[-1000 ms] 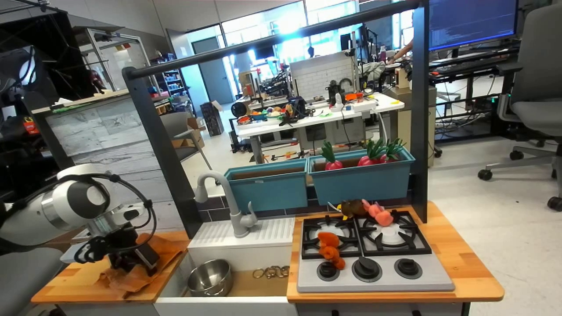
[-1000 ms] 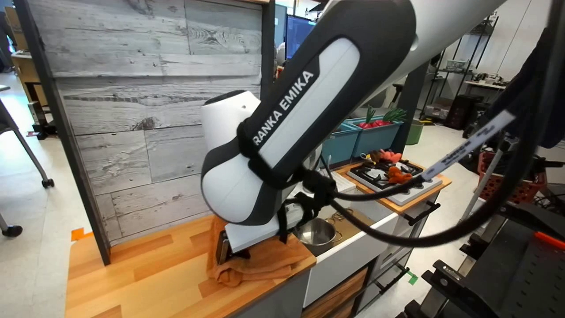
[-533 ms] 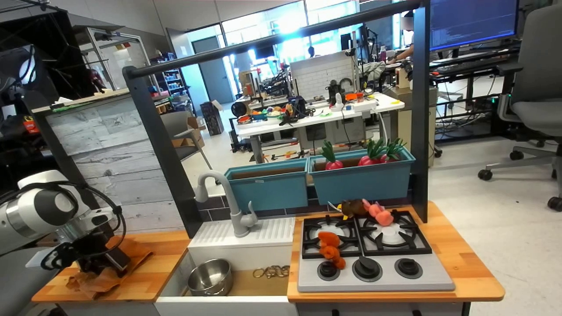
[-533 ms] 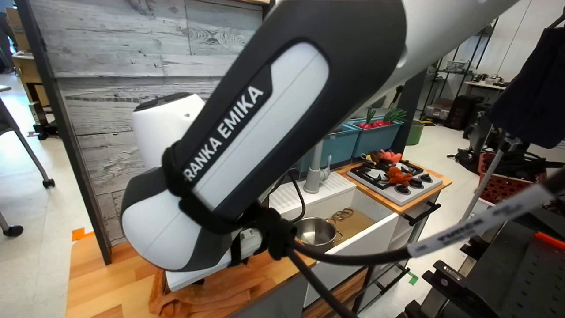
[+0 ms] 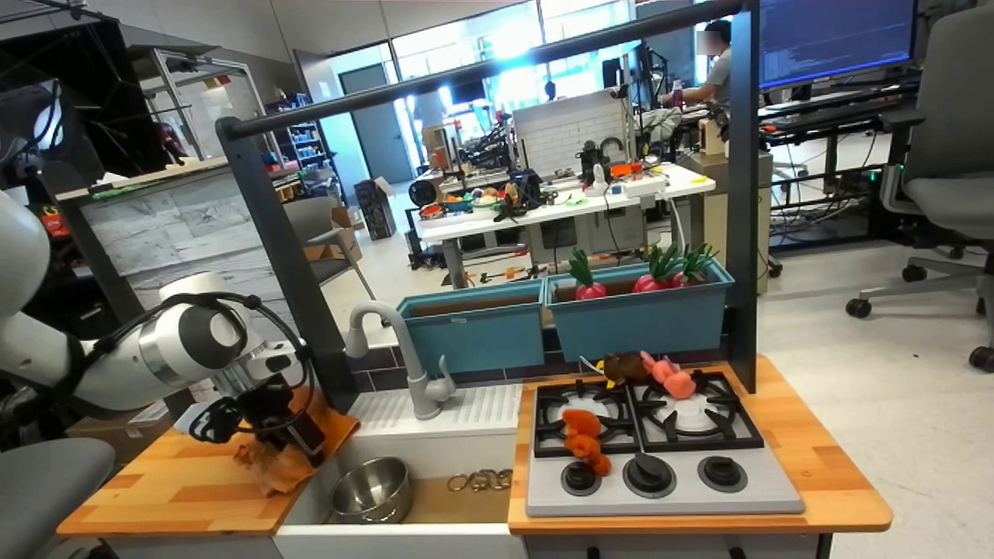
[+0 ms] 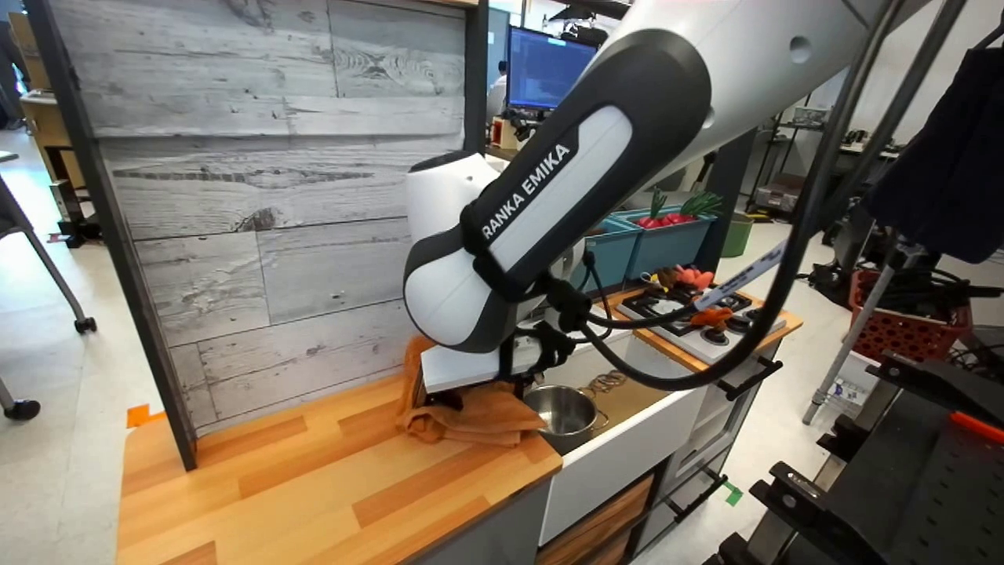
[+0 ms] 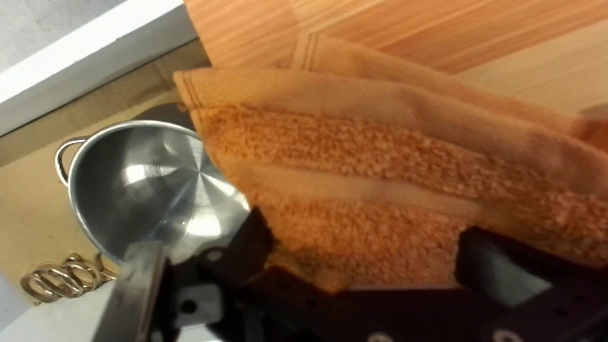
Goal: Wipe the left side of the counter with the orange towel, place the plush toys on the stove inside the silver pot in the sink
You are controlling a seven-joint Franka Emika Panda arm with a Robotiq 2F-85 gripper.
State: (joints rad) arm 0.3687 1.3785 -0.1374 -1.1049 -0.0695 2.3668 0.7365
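Black gripper [image 7: 365, 236] low, tilted. Fingers [image 7: 501, 273] spread wide, released. Between and beneath them: a bright orange terry-cloth towel [image 7: 351, 147], rumpled, hems stitched; one fold rises beside the gripper in both exterior views. Contact at the tips too dark to tell.

Under towel and fingers, a light-brown butcher-block wooden counter [image 6: 329, 486].

Just beside the fingers: round shiny silver metal pot [image 7: 142, 190] with loop handles, upright in a white rectangular sink [image 5: 435, 541]. A towel corner overlaps the pot's rim in the wrist view; touching or not, cannot tell. Past the pot, farther from the fingers, gold-coloured metal rings [image 7: 59, 280] on the basin floor.

Well apart from the fingers, across the sink: grey-white stove [image 5: 687, 501], black grates, black knobs. Nearest the fingers on it, a fuzzy orange plush toy [image 5: 582, 427], over a grate and reaching beside a knob. Farther, a dark brown plush toy [image 5: 623, 368] and a coral-pink plush toy [image 5: 674, 380], side by side at the back edge.

Writing: white letters "RANKA EMIKA" on the white-and-black arm [image 6: 584, 188] above the fingers; a black strap [image 6: 474, 231] sits just ahead of the R. White printed label [image 6: 741, 276] on the thick black cable [image 6: 676, 383], too blurred to read. Blue monitor [image 6: 545, 71], far beyond the fingers: text too small to read.
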